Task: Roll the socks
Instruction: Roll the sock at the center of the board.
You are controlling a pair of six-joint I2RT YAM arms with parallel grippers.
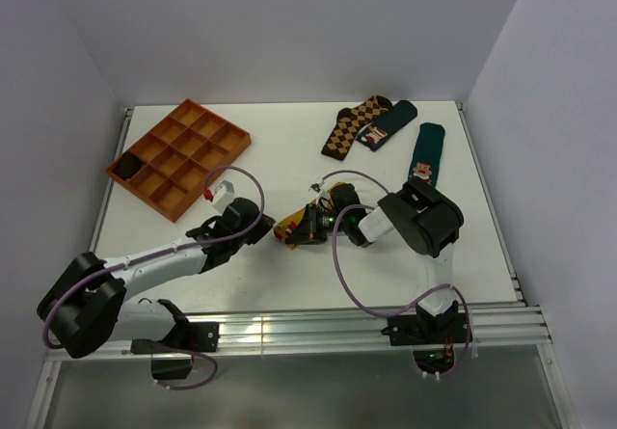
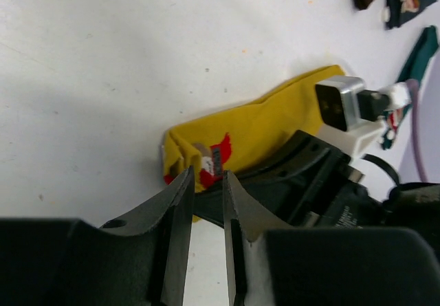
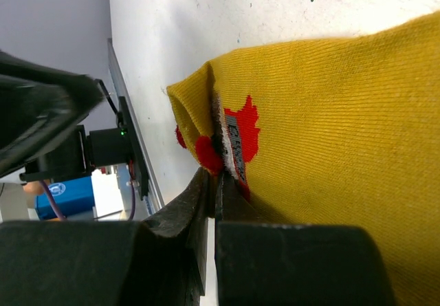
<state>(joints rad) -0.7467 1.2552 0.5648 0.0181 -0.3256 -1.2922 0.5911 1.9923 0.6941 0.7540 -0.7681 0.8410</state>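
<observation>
The mustard-yellow sock (image 1: 339,198) lies mid-table, its cuff end folded over. It fills the right wrist view (image 3: 344,113) and shows in the left wrist view (image 2: 268,127), where the red-and-white figure (image 2: 214,158) sits at the fold. My right gripper (image 3: 216,182) is shut on the folded cuff edge beside the figure; in the top view it is over the sock's near end (image 1: 307,227). My left gripper (image 2: 207,177) stands narrowly open, its tips just short of the same fold, with nothing between them. It reaches in from the left (image 1: 268,225).
An orange compartment tray (image 1: 178,154) with a dark item (image 1: 127,166) stands at the back left. A brown-and-tan argyle sock (image 1: 349,125), a dark navy sock and a dark green sock (image 1: 388,125) (image 1: 426,154) lie at the back right. Walls close in on three sides.
</observation>
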